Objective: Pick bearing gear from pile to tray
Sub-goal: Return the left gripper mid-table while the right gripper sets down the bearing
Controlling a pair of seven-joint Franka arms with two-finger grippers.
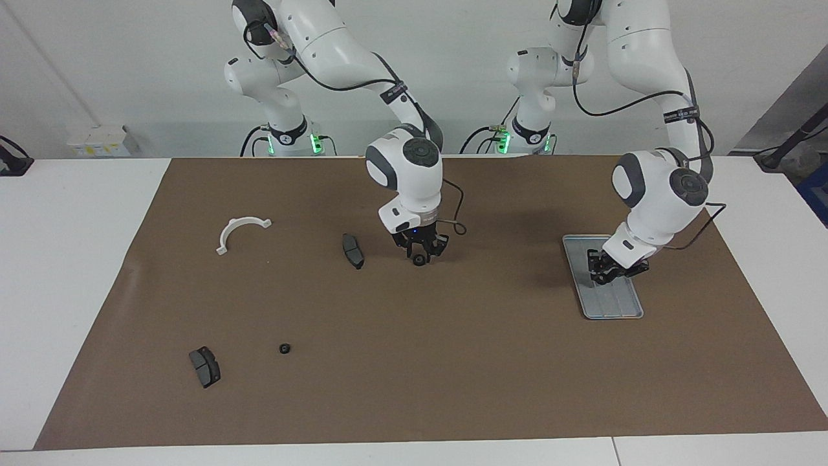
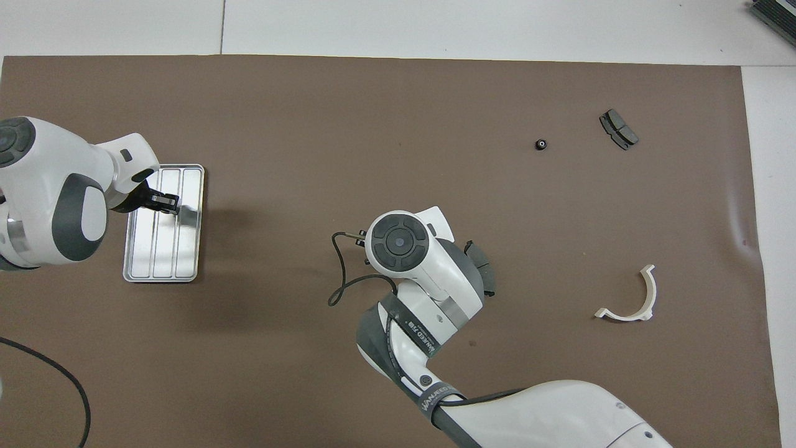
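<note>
tray sits at the left arm's end of the brown counter, the left tool low over it, fingers apart. right tool hangs mid-counter; grip unclear. a small black gear lies loose, well apart.

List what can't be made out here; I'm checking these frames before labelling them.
- Overhead view: right gripper hidden under its own wrist; whether it holds anything is unclear in the facing view too.
- Facing view: whether the left gripper over the tray holds anything, too small.
</note>
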